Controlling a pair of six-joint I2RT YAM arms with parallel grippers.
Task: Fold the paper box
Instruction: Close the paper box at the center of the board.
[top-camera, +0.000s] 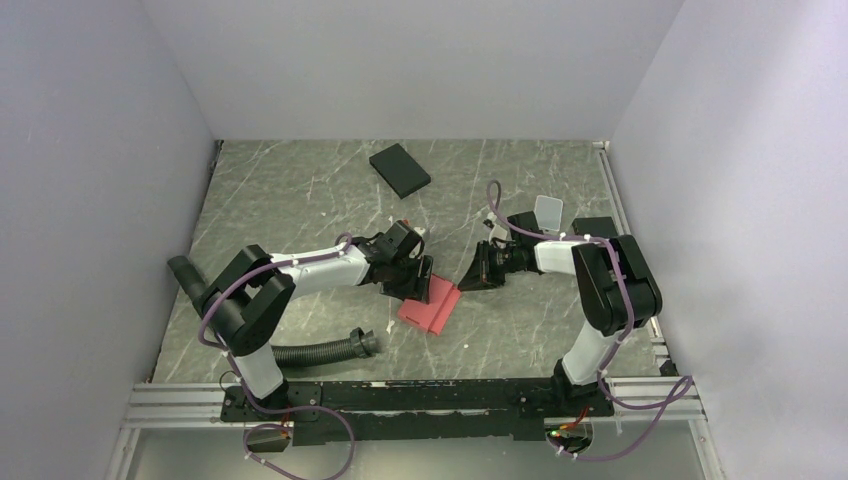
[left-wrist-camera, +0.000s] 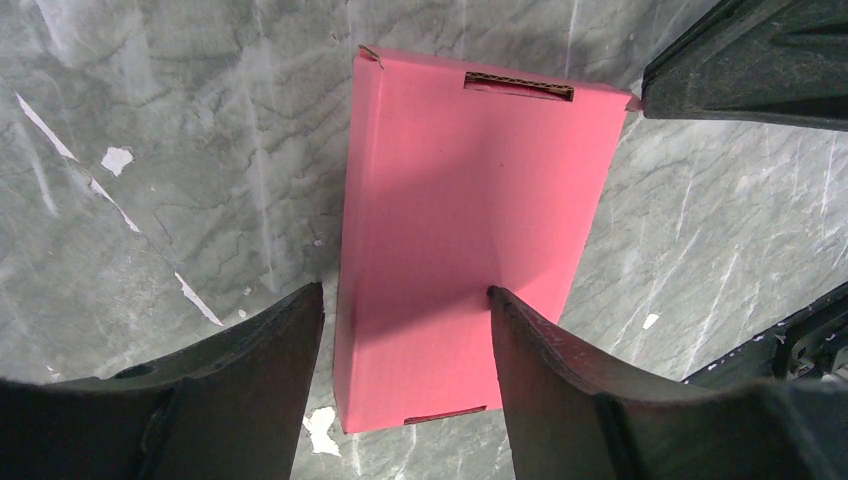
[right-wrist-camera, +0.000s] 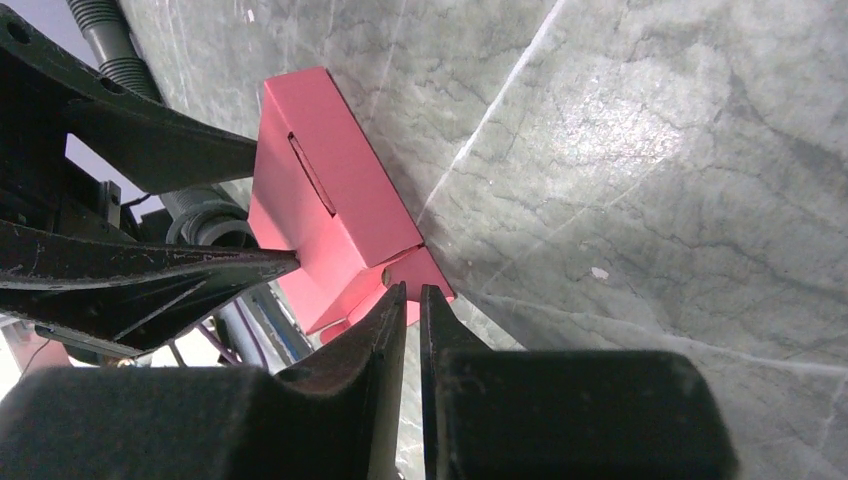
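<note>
The paper box (top-camera: 430, 305) is a pinkish-red flat rectangular carton lying on the marble table between the arms. In the left wrist view the paper box (left-wrist-camera: 460, 220) lies lengthwise under my left gripper (left-wrist-camera: 405, 290), which is open. One of its fingertips (left-wrist-camera: 497, 297) rests on the box's top face and the other hangs over the table beside its long edge. In the right wrist view the paper box (right-wrist-camera: 320, 200) shows a slotted end and a small flap sticking out. My right gripper (right-wrist-camera: 414, 288) has its tips at that flap, parted by a narrow slit with nothing in it.
A black flat rectangular box (top-camera: 400, 170) lies at the back of the table. A black corrugated hose (top-camera: 320, 350) lies near the left arm's base. A small translucent white piece (top-camera: 548, 212) sits behind the right arm. Grey walls close in three sides.
</note>
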